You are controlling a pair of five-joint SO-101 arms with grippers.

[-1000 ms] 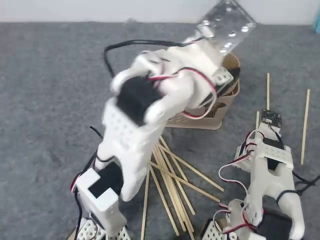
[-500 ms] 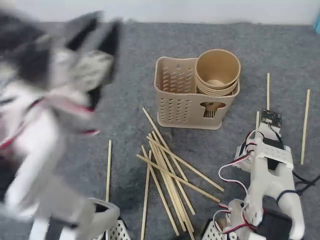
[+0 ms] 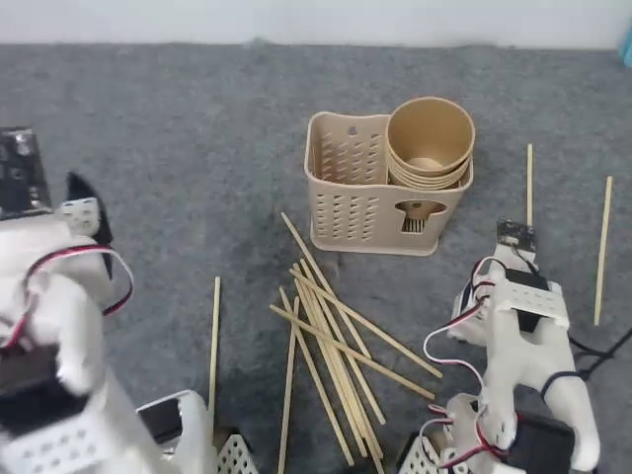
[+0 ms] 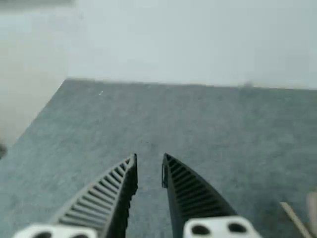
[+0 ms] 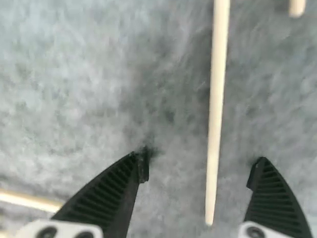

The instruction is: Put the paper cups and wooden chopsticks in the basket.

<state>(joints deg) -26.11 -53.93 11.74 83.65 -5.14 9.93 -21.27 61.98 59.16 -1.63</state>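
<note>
1. Standing at the upper centre of the high view, the basket (image 3: 360, 212) is already holding the stacked paper cups (image 3: 430, 138) in its right-hand compartment. The wooden chopsticks (image 3: 336, 346) are lying crossed in a pile on the grey bench (image 3: 197, 118) just below it. Two stray sticks (image 3: 602, 252) are lying near the right edge. The pile is looking like the main hazard: the sticks are overlapping, so lifting one is likely dragging its neighbours. A long stick put in the light basket would also risk tipping it. No readable writing is showing.
2. In the left wrist view, the left gripper (image 4: 148, 161) is hanging over bare bench, its fingers (image 4: 121, 191) parted by a narrow gap and grasping nothing. It is sitting well apart from the pile, so a wide swing back is risking scattering the sticks. No labels are appearing here.
3. In the right wrist view, the right gripper (image 5: 200, 163) is released wide, straddling one chopstick (image 5: 215, 114) near its end. The stick is lying closer to one finger. Closing off-centre is risking rolling it away, and pinching so near the tip is inviting it to pivot and droop. No print is showing.
</note>
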